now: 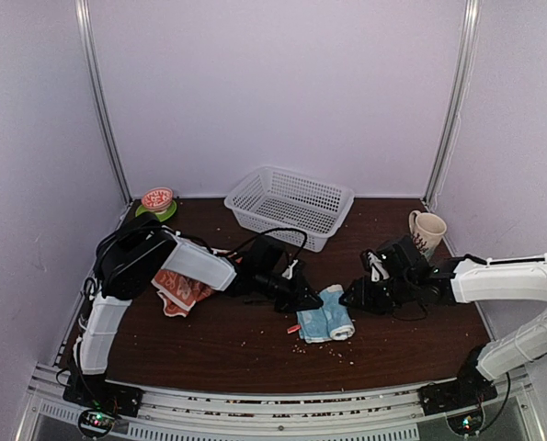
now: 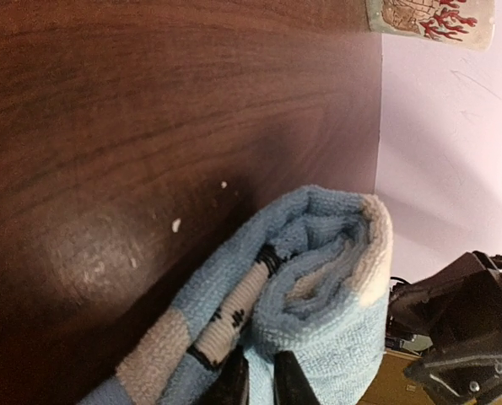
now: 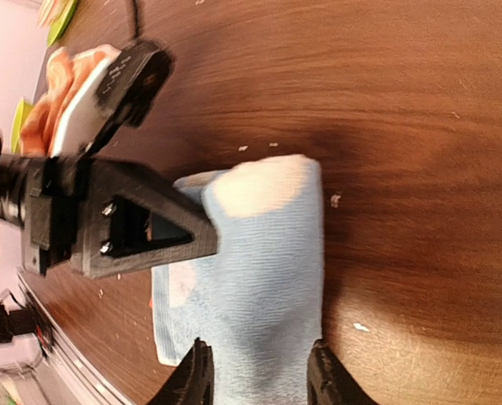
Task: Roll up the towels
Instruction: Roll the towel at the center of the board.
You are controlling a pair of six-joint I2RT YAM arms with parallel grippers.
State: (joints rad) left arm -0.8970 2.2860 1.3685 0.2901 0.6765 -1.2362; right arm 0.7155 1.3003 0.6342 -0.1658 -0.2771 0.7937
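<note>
I'm on the first of two rolls. The blue towel (image 3: pixel 259 270) lies mid-counter (image 1: pixel 209 349), wound into a loose roll with a flat tail left. The orange towel (image 1: pixel 181 292) sits crumpled under my left forearm, not yet rolled.

My left gripper (image 2: pixel 261 384) reaches in low across the middle, its fingers nearly together with blue cloth between them. My right gripper (image 3: pixel 261 375) comes in tilted well down from the right, fingers apart astride the roll's end.

Next, I judge, I should turn the roll over its tail, keeping the layers tight.
</note>
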